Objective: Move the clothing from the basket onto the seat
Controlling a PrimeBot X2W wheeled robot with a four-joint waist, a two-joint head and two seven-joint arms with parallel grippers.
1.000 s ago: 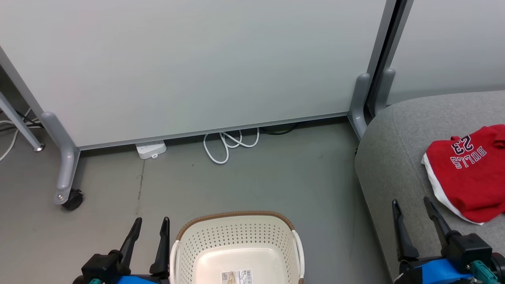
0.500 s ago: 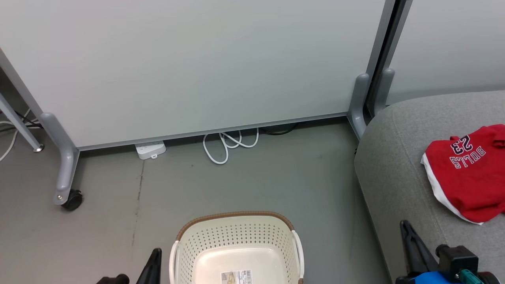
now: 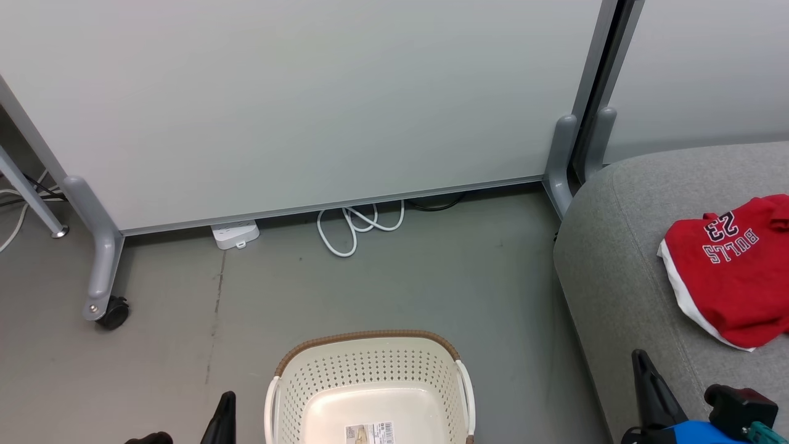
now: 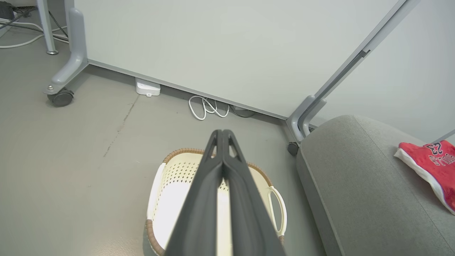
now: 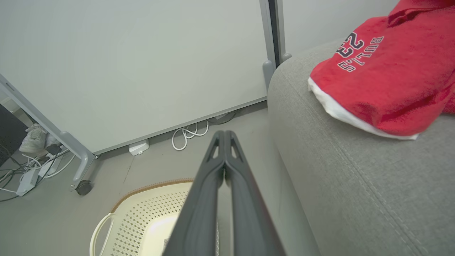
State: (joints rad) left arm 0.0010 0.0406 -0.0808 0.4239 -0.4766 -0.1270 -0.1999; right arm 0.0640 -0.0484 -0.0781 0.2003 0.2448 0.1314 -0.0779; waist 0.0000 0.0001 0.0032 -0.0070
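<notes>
The clothing [image 3: 733, 277], a red garment with a white hem and "BULLS 23" print, lies crumpled on the grey seat [image 3: 616, 259] at the right. It also shows in both wrist views [image 4: 432, 163] [image 5: 384, 71]. The cream basket [image 3: 367, 338] with its brown rim stands on the floor at bottom centre; nothing but a label [image 3: 370, 433] lies inside it. My left gripper [image 3: 223, 419] is shut and holds nothing, just left of the basket, fingers pressed together [image 4: 222, 133]. My right gripper [image 3: 644, 370] is shut and holds nothing, over the seat's front edge, short of the garment [image 5: 224, 133].
A pale partition panel [image 3: 296, 105] on grey legs with a castor [image 3: 114, 311] closes off the far side. A white power strip [image 3: 235, 233] and a coiled white cable [image 3: 354, 228] lie at its base. Grey floor stretches between basket and panel.
Both grippers have gone from open to shut and drawn back toward the bottom edge of the head view. Garment and basket have not moved.
</notes>
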